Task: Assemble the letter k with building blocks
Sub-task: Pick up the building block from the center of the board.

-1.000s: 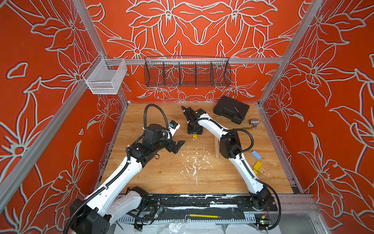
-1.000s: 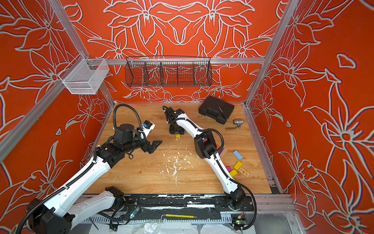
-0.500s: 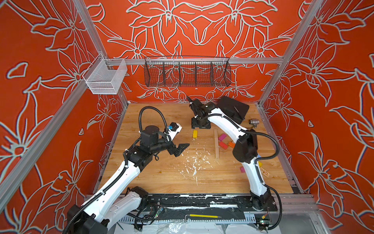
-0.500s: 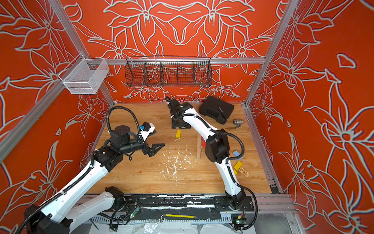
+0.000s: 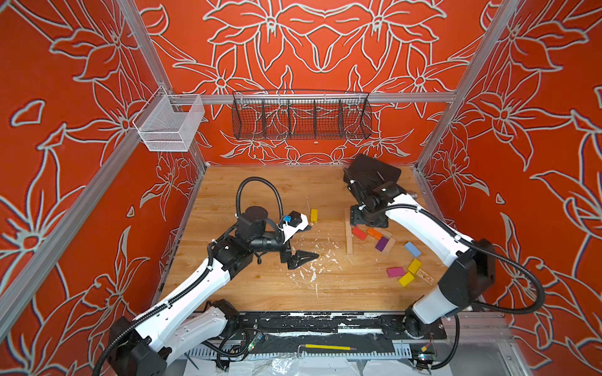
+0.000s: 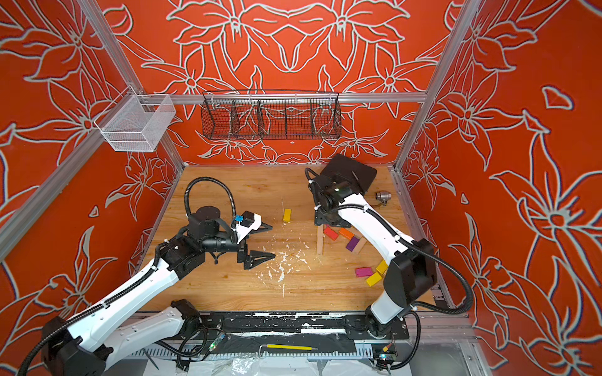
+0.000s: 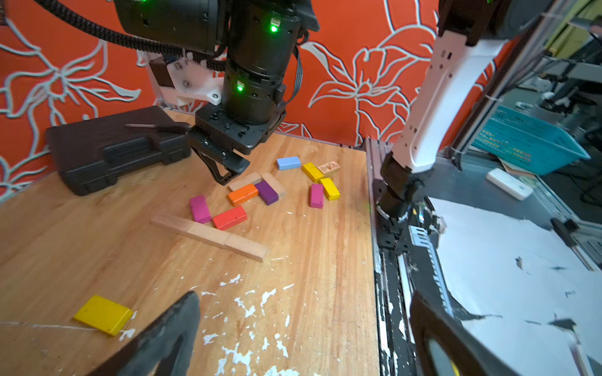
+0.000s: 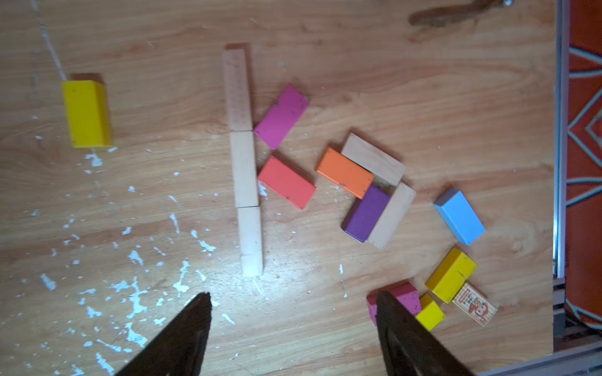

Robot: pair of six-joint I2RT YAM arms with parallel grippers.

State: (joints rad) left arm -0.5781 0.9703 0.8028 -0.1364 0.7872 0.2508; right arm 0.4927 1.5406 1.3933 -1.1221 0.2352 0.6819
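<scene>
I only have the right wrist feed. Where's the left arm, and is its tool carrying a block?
Observer: No. The left tool is open and empty, above the white-flecked patch of the wooden table, near the lone yellow rectangular wooden block.
Operator: Anything beyond the blocks, out of my frame?
Observer: A big black plastic case lies at the table's far edge, behind the right tool.
Operator: Anything else there?
Observer: A small silver metal fitting, beside the case toward the side wall.
</scene>
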